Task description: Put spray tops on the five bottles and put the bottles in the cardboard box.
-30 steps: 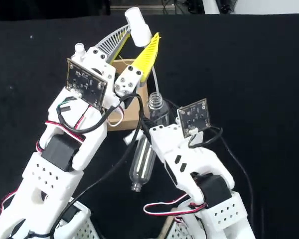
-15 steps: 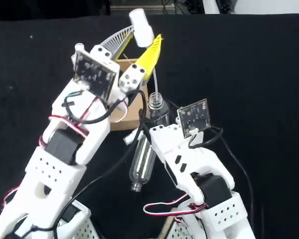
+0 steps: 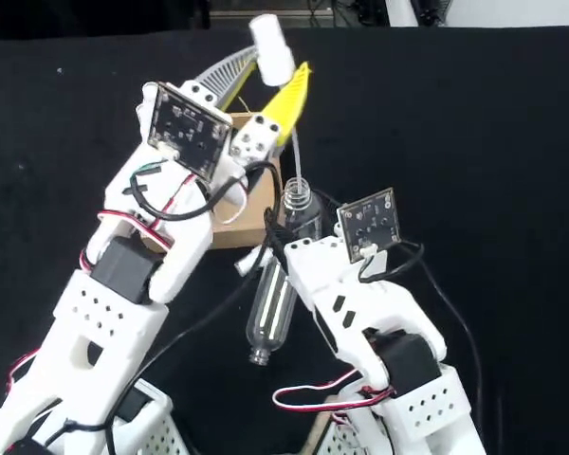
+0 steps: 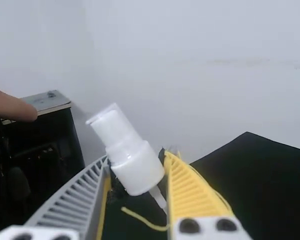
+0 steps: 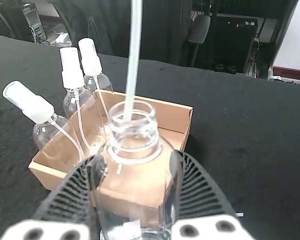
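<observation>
Spray top (image 4: 126, 152) is held in the left gripper (image 4: 137, 165), pinched between the grey and yellow fingers, with the nozzle end sticking out past the tips. In the high view the left gripper (image 3: 277, 64) is seen raised over the table (image 3: 474, 142), close to its far edge, above the far side of the cardboard box (image 3: 251, 227). Dip tube (image 3: 295, 156) hangs straight down from the spray top (image 3: 269, 43), and its lower end is inside the neck of the held bottle (image 3: 301, 204). The cap is not seated and is well apart from the neck, above it.

Held bottle (image 5: 135, 160) is gripped upright by the right gripper (image 5: 136, 162), with the fingers closed on the shoulder from both sides and the mouth left open. Dip tube (image 5: 132, 60) is seen passing down through the mouth. The bottle is placed just beside the box's right side, around the middle of the table.

Cardboard box (image 5: 186, 114) is set between the table's middle and its far edge, partly covered by the left arm in the high view. Three capped bottles (image 5: 71, 75) are leaned inside it, grouped at one end.

Loose bottle (image 3: 270, 308) is laid on its side on the table, between the box and the near edge. No top is fitted, the mouth is turned toward the near edge, and it is partly covered by the right arm.
</observation>
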Controlling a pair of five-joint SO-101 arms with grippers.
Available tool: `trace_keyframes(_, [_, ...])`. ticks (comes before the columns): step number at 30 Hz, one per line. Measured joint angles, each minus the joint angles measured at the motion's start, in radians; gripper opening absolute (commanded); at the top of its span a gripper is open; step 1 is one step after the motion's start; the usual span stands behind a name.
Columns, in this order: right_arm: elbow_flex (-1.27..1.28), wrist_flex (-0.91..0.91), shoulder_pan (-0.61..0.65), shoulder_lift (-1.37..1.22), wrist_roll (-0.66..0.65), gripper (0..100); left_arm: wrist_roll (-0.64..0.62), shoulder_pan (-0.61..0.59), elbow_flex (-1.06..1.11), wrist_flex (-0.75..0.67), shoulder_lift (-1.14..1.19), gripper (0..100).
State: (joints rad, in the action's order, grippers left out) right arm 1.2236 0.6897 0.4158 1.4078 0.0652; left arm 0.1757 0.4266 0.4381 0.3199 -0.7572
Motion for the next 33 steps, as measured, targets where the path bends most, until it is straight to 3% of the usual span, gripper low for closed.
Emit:
trace_keyframes(14, [0.000, 0.000, 0.000, 0.000, 0.000, 1.5, 0.000, -0.009, 0.002, 0.009, 0.012, 3])
trace_keyframes(20, [0.000, 0.000, 0.000, 0.000, 0.000, 1.5, 0.000, 0.081, 0.002, 0.137, 0.012, 3])
trace_keyframes(27, [0.000, 0.000, -0.002, 0.000, 0.000, 1.5, 0.000, 0.086, 0.002, 0.210, 0.012, 4])
trace_keyframes(33, [0.000, 0.000, -0.002, 0.000, 0.000, 1.5, 0.000, 0.087, 0.002, 0.315, 0.012, 23])
